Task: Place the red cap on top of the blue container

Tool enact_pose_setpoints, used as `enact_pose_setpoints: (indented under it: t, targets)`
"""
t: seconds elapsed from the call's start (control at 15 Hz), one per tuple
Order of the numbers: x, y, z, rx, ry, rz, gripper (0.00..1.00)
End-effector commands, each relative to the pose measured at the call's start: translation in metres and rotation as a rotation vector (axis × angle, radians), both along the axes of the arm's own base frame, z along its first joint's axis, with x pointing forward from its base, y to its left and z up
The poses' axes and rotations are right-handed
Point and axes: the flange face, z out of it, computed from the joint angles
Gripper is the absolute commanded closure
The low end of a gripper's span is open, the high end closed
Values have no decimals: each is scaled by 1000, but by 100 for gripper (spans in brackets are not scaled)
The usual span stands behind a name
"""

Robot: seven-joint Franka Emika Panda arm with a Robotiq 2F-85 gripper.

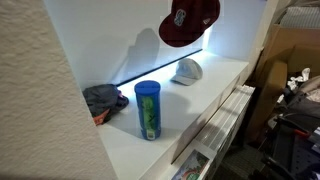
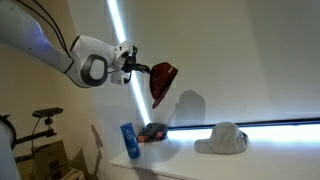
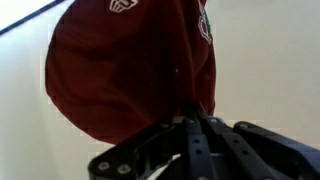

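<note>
A white shelf (image 1: 200,105) runs along a white back wall (image 1: 100,40), and a thin light strip (image 1: 140,75) glows where the two meet. A rough-textured white wall (image 1: 40,90) fills the near side in an exterior view. Below the shelf's front edge are white drawers (image 1: 225,115), with a cardboard box (image 1: 285,50) and dark clutter (image 1: 295,110) beyond them. In an exterior view the wall (image 2: 250,60) is plain and dim, crossed by a bright slanted strip (image 2: 113,20) and a level strip (image 2: 280,124) just above the shelf (image 2: 220,165). A mounted camera (image 2: 40,120) and a box (image 2: 50,160) stand in the low corner.
</note>
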Motion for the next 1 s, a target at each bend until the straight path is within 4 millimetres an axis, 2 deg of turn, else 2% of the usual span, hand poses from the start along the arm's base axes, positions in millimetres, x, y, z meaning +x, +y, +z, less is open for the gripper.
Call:
enact_pose_setpoints:
  t: [0.0, 0.13, 0.2, 0.33, 0.47, 0.67, 0.8, 0.93]
  targets:
    - [-21, 28, 9, -69, -35, 13, 99]
    - [-20, 52, 2, -67, -22, 38, 99]
    - [-20, 66, -11, -54, 9, 59, 99]
    - [-21, 93, -19, -22, 98, 113, 99]
    - [-12, 112, -26, 2, 209, 169, 99]
    - [-1, 122, -37, 32, 329, 200, 99]
    - [7, 118, -35, 119, 238, 128, 99]
    - [-1, 118, -33, 189, 148, 83, 99]
